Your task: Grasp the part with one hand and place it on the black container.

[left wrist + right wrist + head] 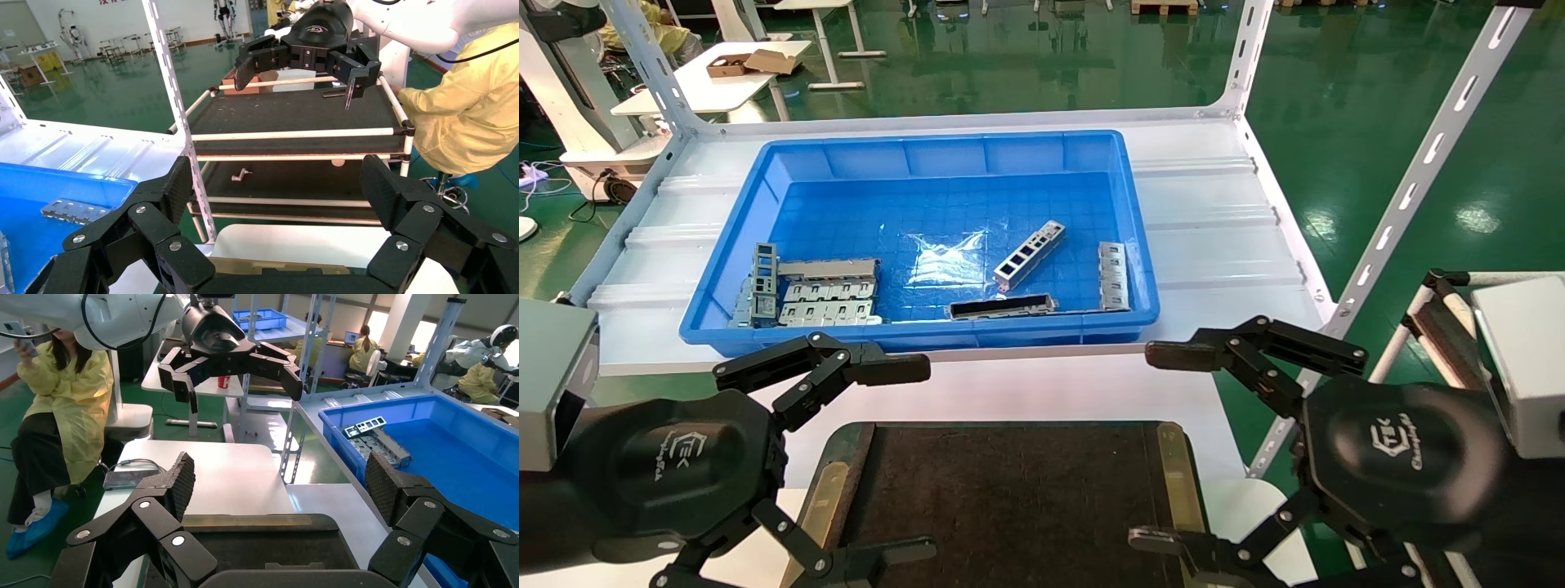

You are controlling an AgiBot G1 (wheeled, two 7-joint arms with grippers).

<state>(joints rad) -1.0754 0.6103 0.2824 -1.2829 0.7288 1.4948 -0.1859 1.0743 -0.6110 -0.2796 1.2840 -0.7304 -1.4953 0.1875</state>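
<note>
Part-picking has not begun: the blue bin (919, 237) on the white shelf (1214, 229) holds the part (1030, 255), lying slantwise near its middle, apart from the dark bar (1001, 307). The black container (1009, 490) sits bare between the left gripper (878, 457) and right gripper (1173, 445), both spread wide, holding nothing. Either should descend squarely across the strip's narrow width. All views show the yellow-coated people (471, 116) nearby.

Deep blue plastic bin (723, 253): one
Flat black tray with olive-brass rims (1173, 465): one
Slim silver-grey cut-out strips (1029, 255): several — one lying slantwise
Dark narrow channel bar (1001, 307): one
Black jointed grippers: two — left (862, 457), right (1173, 445)
</note>
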